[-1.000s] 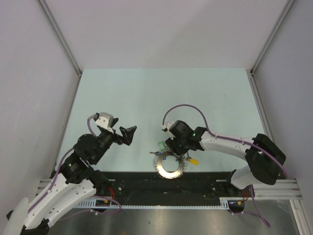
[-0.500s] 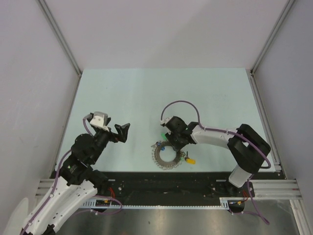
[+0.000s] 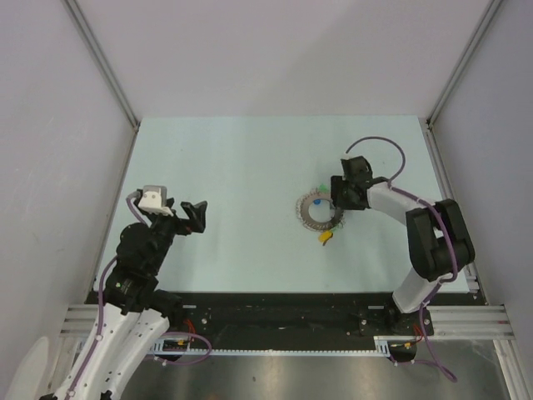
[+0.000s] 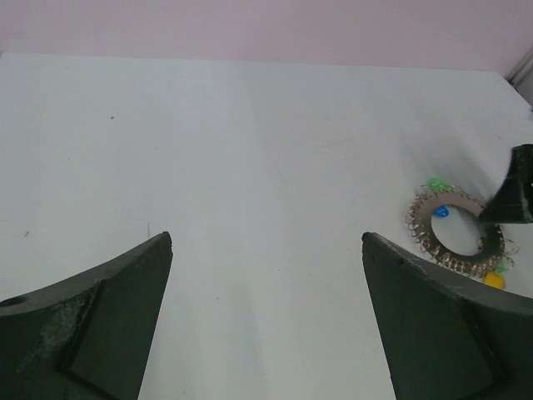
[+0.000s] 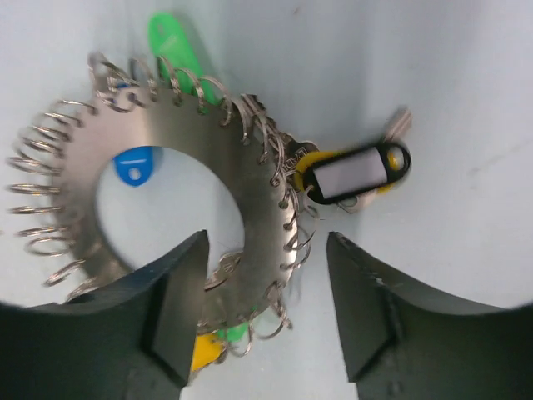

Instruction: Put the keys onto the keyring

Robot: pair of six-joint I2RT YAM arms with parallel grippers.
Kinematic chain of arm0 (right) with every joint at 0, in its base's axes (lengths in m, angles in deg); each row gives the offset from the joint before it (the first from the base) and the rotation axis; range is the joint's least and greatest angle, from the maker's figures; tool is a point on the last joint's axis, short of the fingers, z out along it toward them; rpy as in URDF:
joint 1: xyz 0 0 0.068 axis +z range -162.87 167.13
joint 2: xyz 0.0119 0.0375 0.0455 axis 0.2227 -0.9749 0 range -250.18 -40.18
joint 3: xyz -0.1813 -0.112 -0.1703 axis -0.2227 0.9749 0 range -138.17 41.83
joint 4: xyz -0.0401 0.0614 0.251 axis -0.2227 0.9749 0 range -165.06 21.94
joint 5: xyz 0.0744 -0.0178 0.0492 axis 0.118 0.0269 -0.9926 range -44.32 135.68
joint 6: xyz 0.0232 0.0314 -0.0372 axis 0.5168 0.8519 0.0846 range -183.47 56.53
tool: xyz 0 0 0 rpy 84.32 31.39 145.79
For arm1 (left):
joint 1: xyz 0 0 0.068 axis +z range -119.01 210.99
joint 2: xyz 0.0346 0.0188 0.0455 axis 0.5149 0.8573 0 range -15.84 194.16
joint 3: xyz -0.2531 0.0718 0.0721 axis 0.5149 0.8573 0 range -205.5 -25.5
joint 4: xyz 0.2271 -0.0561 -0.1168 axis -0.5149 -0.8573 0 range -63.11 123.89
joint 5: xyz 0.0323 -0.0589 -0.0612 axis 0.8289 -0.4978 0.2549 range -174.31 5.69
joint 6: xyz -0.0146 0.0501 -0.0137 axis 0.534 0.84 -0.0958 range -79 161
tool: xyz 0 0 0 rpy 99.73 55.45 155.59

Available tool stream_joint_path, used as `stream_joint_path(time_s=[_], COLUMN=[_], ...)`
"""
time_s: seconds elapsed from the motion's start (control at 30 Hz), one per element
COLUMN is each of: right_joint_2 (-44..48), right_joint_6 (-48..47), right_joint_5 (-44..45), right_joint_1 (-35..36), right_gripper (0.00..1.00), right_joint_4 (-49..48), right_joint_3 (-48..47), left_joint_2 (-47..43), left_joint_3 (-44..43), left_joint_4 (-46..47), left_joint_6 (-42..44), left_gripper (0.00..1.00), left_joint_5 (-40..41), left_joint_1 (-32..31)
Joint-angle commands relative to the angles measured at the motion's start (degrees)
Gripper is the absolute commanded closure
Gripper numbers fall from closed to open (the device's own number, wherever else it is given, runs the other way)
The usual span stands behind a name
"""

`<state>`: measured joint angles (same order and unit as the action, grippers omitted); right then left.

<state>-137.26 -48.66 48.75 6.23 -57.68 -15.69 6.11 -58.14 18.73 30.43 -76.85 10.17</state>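
The keyring [image 3: 316, 213], a flat grey metal ring edged with small wire loops, lies on the table right of centre. It fills the right wrist view [image 5: 208, 142], with its black-and-white tag [image 5: 358, 173] at its right rim. The keys hang on its loops: a green head [image 5: 171, 37] at the far side and yellow and green heads [image 5: 204, 350] at the near rim. My right gripper [image 5: 266, 242] is open, its jaws straddling the ring's near rim without pinching it. My left gripper [image 3: 196, 215] is open and empty, far to the left; the ring shows in its view [image 4: 425, 237].
A blue tag [image 5: 133, 164] lies inside the ring's hole. A yellow key head [image 3: 326, 237] pokes out toward the front. Grey walls close in the pale table [image 3: 250, 158] on three sides. A black rail [image 3: 283, 304] runs along the front edge.
The keyring moved with my right gripper from near the front rail up and to the right. My left arm drew back to the left.
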Motion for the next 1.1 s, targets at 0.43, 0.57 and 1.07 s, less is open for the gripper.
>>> stream_joint_path(time_s=[0.43,0.57,1.07], right_joint_2=[56.89,69.01,90.31], right_joint_6=[4.09,1.46,-0.04], right_joint_5=[10.63,14.85,23.74], right_joint_1=[-11.18,-11.09,-11.53], right_gripper=[0.0,0.0,0.0], right_joint_4=[1.59,2.3,-3.85], right_joint_3=[9.44,11.37,22.71], left_joint_2=[-14.73,-20.28,-29.69], left_joint_3=[-2.52,-1.29,2.5], left_joint_4=[0.39,2.06,4.17], left_joint_6=[-6.04,-5.17,-6.22], left_gripper=[0.0,0.0,0.0], left_joint_5=[11.78,11.78,17.32], left_joint_1=[6.84,7.02,7.28])
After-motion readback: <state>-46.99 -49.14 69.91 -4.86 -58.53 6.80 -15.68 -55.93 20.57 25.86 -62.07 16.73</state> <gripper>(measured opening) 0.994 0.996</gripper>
